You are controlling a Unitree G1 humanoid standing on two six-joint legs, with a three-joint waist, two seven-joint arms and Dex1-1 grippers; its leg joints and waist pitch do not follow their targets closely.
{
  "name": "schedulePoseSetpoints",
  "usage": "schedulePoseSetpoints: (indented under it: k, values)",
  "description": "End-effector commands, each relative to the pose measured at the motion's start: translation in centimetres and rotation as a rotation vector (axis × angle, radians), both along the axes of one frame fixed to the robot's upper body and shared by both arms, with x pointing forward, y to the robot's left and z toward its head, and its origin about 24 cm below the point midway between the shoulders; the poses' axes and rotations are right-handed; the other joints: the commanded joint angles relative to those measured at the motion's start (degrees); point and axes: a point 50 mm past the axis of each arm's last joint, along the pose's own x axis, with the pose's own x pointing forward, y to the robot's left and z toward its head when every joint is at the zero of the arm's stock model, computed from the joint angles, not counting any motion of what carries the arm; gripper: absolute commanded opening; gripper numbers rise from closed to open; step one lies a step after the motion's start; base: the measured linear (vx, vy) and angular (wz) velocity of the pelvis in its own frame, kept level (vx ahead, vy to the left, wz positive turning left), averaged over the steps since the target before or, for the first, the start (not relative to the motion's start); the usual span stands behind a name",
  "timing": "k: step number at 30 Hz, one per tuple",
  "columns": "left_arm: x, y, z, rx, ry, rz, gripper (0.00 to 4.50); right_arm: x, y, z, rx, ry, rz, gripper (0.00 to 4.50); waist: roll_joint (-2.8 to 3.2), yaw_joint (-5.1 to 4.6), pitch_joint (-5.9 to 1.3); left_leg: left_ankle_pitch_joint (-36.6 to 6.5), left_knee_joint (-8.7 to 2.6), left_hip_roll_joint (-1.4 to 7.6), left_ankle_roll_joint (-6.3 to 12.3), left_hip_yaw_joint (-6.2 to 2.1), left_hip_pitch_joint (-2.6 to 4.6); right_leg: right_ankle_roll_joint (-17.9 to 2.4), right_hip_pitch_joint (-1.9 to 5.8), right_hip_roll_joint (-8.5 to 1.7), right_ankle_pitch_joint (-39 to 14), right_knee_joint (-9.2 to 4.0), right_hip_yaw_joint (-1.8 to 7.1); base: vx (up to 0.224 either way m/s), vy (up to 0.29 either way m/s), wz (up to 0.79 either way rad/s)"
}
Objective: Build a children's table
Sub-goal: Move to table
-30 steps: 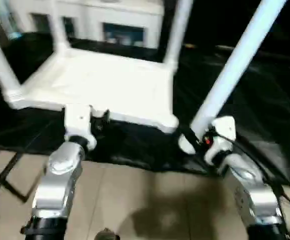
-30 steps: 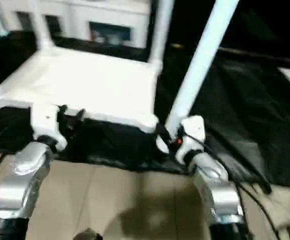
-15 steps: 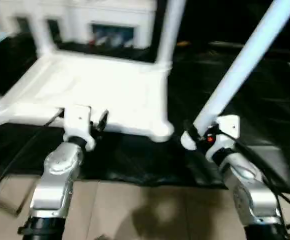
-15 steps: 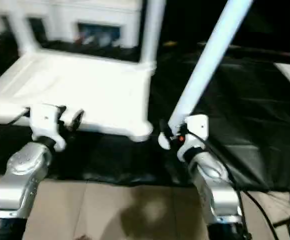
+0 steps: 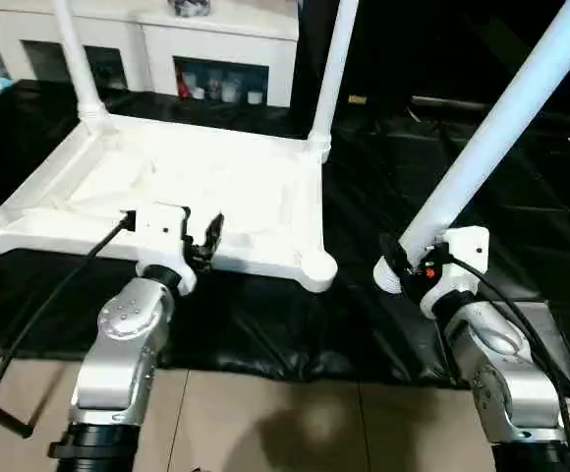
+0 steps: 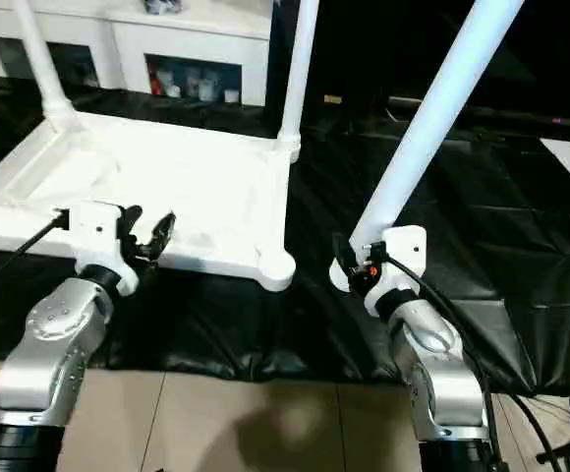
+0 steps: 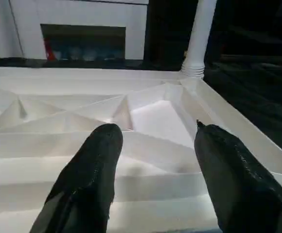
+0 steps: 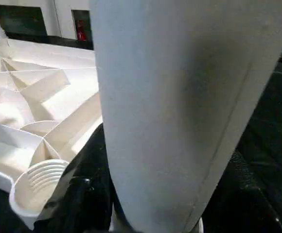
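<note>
Tabletop lies ribs-up so sockets face you; your right tool grips the last leg beside the empty socket, left tool open.

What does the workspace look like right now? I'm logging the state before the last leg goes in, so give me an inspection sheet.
Surface: black sheet spread over a tiled floor.
Job's things: table top lies underside up, ribs showing; three legs stand in corner sockets, e.g. far leg; near right socket empty; fourth leg tilted.
Clutter: nothing seen.
Grippers: left gripper open, at the top's near rim, holding nothing; right gripper shut on the fourth leg's lower end.
Cables: black cable runs to the left wrist; another along the right forearm.
Surroundings: white cabinet behind.
</note>
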Motion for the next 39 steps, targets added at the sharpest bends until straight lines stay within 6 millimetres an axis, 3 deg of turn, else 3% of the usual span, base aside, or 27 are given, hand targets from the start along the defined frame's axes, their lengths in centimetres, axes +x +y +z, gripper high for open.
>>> schedulePoseSetpoints:
  k: [1,2,3,4,6,7,8,9,10,11,13,14,15,18,21,23,25,27,30,31,32,33,35,36,37,38,39]
  values:
    - [-0.1,-0.1,0.2,-0.006,-0.002,-0.004,2.81,0.2,0.0,1.0,-0.016,-0.036,0.01,1.91,0.53,-0.27,-3.79,3.6,-4.69,2.15,11.3,-0.88,1.06,-12.7,2.74,-1.23,-1.8,-1.83,0.41,0.119,0.027,0.0]
    - [0.0,-0.1,0.3,-0.006,-0.004,-0.004,2.81,0.3,0.0,1.0,-0.016,-0.036,0.014,1.91,0.61,-0.62,-4.0,6.9,-4.38,2.15,14.72,-1.34,1.89,-12.5,2.2,-1.0,0.5,-1.34,-0.05,0.066,0.015,0.01]
    - [0.1,-0.1,0.4,-0.005,-0.005,-0.005,2.81,0.3,0.0,1.1,-0.016,-0.037,0.015,1.91,0.44,-0.62,-4.01,8.0,-4.11,2.06,16.71,-1.36,2.08,-12.6,2.14,-1.13,1.0,-1.27,-0.04,0.055,0.007,0.02]
    - [0.1,-0.1,0.4,-0.004,-0.005,-0.007,2.81,0.3,0.0,1.0,-0.017,-0.036,0.013,1.91,0.71,-0.48,-4.0,8.4,-4.0,1.86,17.3,-1.25,1.9,-12.8,2.31,-1.26,0.9,-1.33,0.0,0.0,0.0,0.0]
    - [0.2,-0.1,0.4,-0.004,-0.006,-0.009,2.81,0.3,-0.1,1.0,-0.018,-0.035,0.01,1.91,0.15,0.06,-3.97,8.7,-3.58,1.07,17.31,-0.58,0.49,-13.5,3.71,-1.7,-0.3,-1.91,0.57,0.0,0.0,0.0]
    - [0.2,-0.1,0.4,-0.004,-0.006,-0.009,2.81,0.3,-0.1,1.0,-0.018,-0.035,0.01,1.91,0.15,0.06,-3.97,8.7,-3.58,1.07,17.31,-0.58,0.49,-13.5,3.71,-1.7,-0.3,-1.91,0.57,0.0,0.0,0.0]
    - [0.2,-0.3,0.4,0.002,-0.005,-0.021,2.81,0.2,-0.2,0.8,-0.013,-0.031,-0.004,1.91,0.94,0.43,-3.83,8.3,-3.86,1.21,16.46,-0.7,0.73,-13.8,3.7,-1.6,-1.8,-1.99,0.32,0.0,0.0,0.0]
    - [0.2,-0.3,0.4,0.005,-0.004,-0.028,2.81,0.1,-0.1,0.8,-0.011,-0.029,-0.006,1.91,0.84,0.26,-3.77,8.2,-3.99,1.38,16.39,-0.85,1.09,-13.7,3.48,-1.37,-2.1,-2.05,0.07,0.0,0.0,0.0]
    - [0.1,-0.4,0.4,0.006,-0.003,-0.033,2.81,0.0,-0.1,0.7,-0.01,-0.027,-0.007,1.91,1.23,0.1,-3.82,8.7,-4.11,1.65,16.66,-1.32,1.84,-13.6,3.11,-1.12,-1.7,-1.69,-0.39,0.0,0.0,0.0]
    - [0.1,-0.4,0.4,0.007,-0.003,-0.035,2.81,0.0,0.0,0.7,-0.008,-0.026,-0.005,1.91,1.03,-0.23,-3.81,9.2,-4.13,1.9,17.68,-1.79,2.3,-13.1,2.87,-0.97,-1.4,-1.56,-0.67,0.0,0.0,0.0]
    - [0.1,-0.4,0.4,0.007,-0.002,-0.035,2.81,-0.1,0.0,0.7,-0.007,-0.025,-0.003,1.91,1.07,-0.19,-3.89,9.4,-3.98,1.78,18.39,-1.83,2.37,-12.9,3.0,-1.13,-1.4,-1.67,-0.69,0.0,0.0,0.0]
    - [0.0,-0.3,0.4,0.007,0.0,-0.035,2.81,-0.2,0.2,0.6,-0.004,-0.022,0.001,1.91,0.73,0.24,-3.83,9.2,-3.69,1.04,17.88,-1.29,1.04,-12.7,4.31,-1.56,-2.3,-2.3,-0.21,0.0,0.0,0.0]
    - [0.1,-0.2,0.4,0.004,0.001,-0.034,2.81,-0.2,0.2,0.5,-0.004,-0.02,0.003,1.91,0.71,0.58,-3.83,8.3,-3.59,0.71,16.61,-0.97,0.21,-12.6,5.12,-1.76,-3.6,-2.75,0.12,0.0,0.0,0.0]
    - [0.2,-0.2,0.4,-0.005,0.001,-0.036,2.81,-0.2,0.3,0.5,-0.004,-0.019,0.004,1.91,0.86,0.66,-3.83,6.9,-4.04,1.02,14.29,-1.12,0.39,-12.1,5.46,-1.24,-5.3,-2.99,-0.24,0.0,0.0,0.0]
    - [0.2,-0.3,0.5,-0.003,0.0,-0.036,2.81,-0.3,0.3,0.6,-0.001,-0.021,0.003,1.91,1.22,0.31,-3.63,6.0,-4.58,1.5,14.33,-1.71,1.61,-11.5,4.91,-0.82,-6.2,-2.89,-0.82,0.0,0.0,0.0]
    - [0.2,-0.4,0.4,0.0,0.003,-0.04,2.81,-0.3,0.2,0.5,-0.005,-0.017,-0.004,1.91,1.05,0.4,-3.16,3.1,-4.7,1.3,13.78,-1.42,1.55,-11.4,5.46,-1.22,-9.6,-3.73,-0.55,0.0,0.0,0.0]
    - [0.0,-0.4,0.3,0.007,0.005,-0.044,2.81,-0.3,0.1,0.4,-0.009,-0.013,-0.006,1.91,0.94,0.68,-3.36,2.9,-4.62,1.21,12.44,-1.17,1.45,-11.5,6.14,-1.33,-10.5,-4.02,-0.34,0.0,0.0,0.0]
    - [0.0,-0.4,0.3,0.007,0.005,-0.044,2.81,-0.3,0.3,0.4,-0.016,-0.013,-0.001,1.91,0.96,0.65,-3.53,4.4,-4.56,1.04,12.46,-1.4,1.39,-11.1,6.39,-0.99,-8.8,-3.76,-0.38,0.0,0.0,0.0]
    - [-0.2,0.0,0.3,0.008,0.008,-0.037,2.81,-0.4,0.6,0.4,-0.044,-0.018,0.001,1.91,1.04,0.58,-4.09,10.9,-3.83,0.0,15.71,-2.19,1.96,-9.6,6.41,-0.04,-2.3,-2.66,-0.46,0.071,-0.015,0.03]
    - [-0.2,0.1,0.2,0.009,0.009,-0.036,2.81,-0.4,0.6,0.3,-0.048,-0.019,0.001,1.91,0.91,0.45,-4.18,12.8,-3.69,-0.1,17.05,-2.61,2.47,-9.2,6.1,0.28,-0.5,-2.27,-0.55,0.062,-0.013,0.08]
    - [-0.1,0.1,0.2,0.009,0.01,-0.035,2.81,-0.4,0.6,0.3,-0.039,-0.016,-0.005,1.91,1.23,0.38,-4.21,13.7,-3.65,-0.14,17.7,-2.87,2.89,-9.0,5.78,0.42,0.2,-1.97,-0.64,0.062,-0.013,0.08]
    - [-0.1,0.1,0.2,0.007,0.01,-0.035,2.81,-0.4,0.6,0.3,-0.021,-0.013,-0.014,1.91,1.15,0.03,-4.25,15.5,-3.53,0.31,20.14,-3.8,4.24,-8.6,4.75,0.6,1.5,-1.11,-0.7,0.057,-0.015,0.1]
    - [-0.1,-0.3,0.2,0.007,0.012,-0.045,2.81,-0.5,0.4,0.3,0.001,-0.01,-0.021,1.91,1.08,0.02,-4.32,17.3,-3.12,0.28,22.24,-4.23,4.52,-7.7,4.6,0.54,2.4,-0.75,-0.6,0.052,-0.025,0.08]
    - [-0.1,-0.3,0.2,0.008,0.013,-0.049,2.81,-0.6,0.3,0.3,0.001,-0.01,-0.021,1.91,0.95,0.13,-4.29,17.7,-2.93,0.06,22.47,-4.17,4.34,-7.3,4.76,0.52,2.9,-0.74,-0.41,0.0,0.0,0.0]
    - [-0.1,-0.4,0.2,0.01,0.014,-0.055,2.81,-0.6,0.3,0.3,-0.003,-0.008,-0.019,1.91,0.47,0.47,-4.13,17.3,-2.18,-1.29,21.81,-3.32,2.43,-6.8,6.31,0.37,3.9,-1.4,0.42,0.0,0.0,0.0]
    - [-0.2,-0.5,0.2,0.012,0.015,-0.058,2.81,-0.7,0.3,0.2,-0.007,-0.006,-0.018,1.91,0.23,0.99,-4.0,15.8,-1.58,-2.37,20.67,-2.59,0.97,-7.0,7.65,0.28,4.4,-2.02,1.26,0.0,0.0,0.0]
    - [-0.3,-0.5,0.2,0.013,0.016,-0.061,2.81,-0.7,0.3,0.1,-0.01,-0.004,-0.015,1.91,1.1,1.57,-3.7,13.6,-1.83,-1.82,17.2,-2.52,0.08,-8.1,8.17,0.18,4.1,-2.33,1.49,0.0,0.0,0.0]
